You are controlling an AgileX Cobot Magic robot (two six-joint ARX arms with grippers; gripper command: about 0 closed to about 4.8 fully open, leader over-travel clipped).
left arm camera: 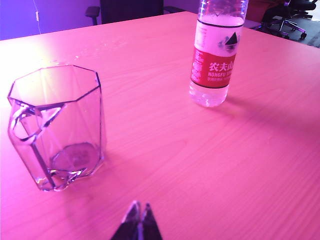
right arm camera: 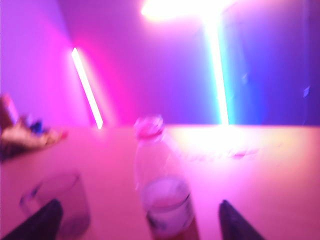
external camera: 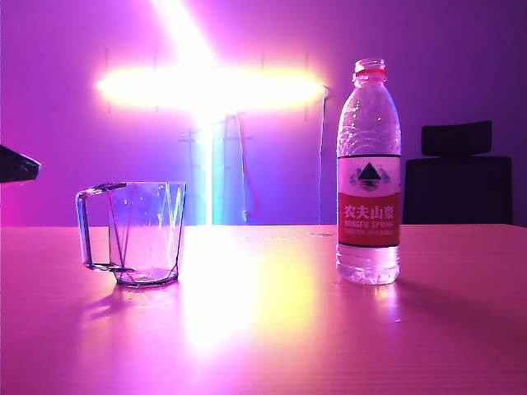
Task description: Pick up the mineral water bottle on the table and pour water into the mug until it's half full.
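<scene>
The mineral water bottle (external camera: 368, 173) stands upright and uncapped on the right of the table (external camera: 263, 329), and the clear faceted mug (external camera: 144, 234) stands to its left, handle turned left. In the left wrist view my left gripper (left arm camera: 139, 207) is shut and empty above bare tabletop, with the mug (left arm camera: 55, 125) close in front and the bottle (left arm camera: 217, 55) farther off. The right wrist view is blurred. There my right gripper (right arm camera: 139, 206) is open wide, its dark fingertips (right arm camera: 225, 210) apart on either side of the bottle (right arm camera: 162, 185) but short of it. The mug (right arm camera: 62, 205) sits beside one fingertip.
A dark arm part (external camera: 16, 164) pokes in at the exterior view's left edge. A black chair (external camera: 457, 177) stands behind the table's far edge at right. Blurred clutter (right arm camera: 25, 132) lies at the table's far side. Bright light strips glare on the wall behind.
</scene>
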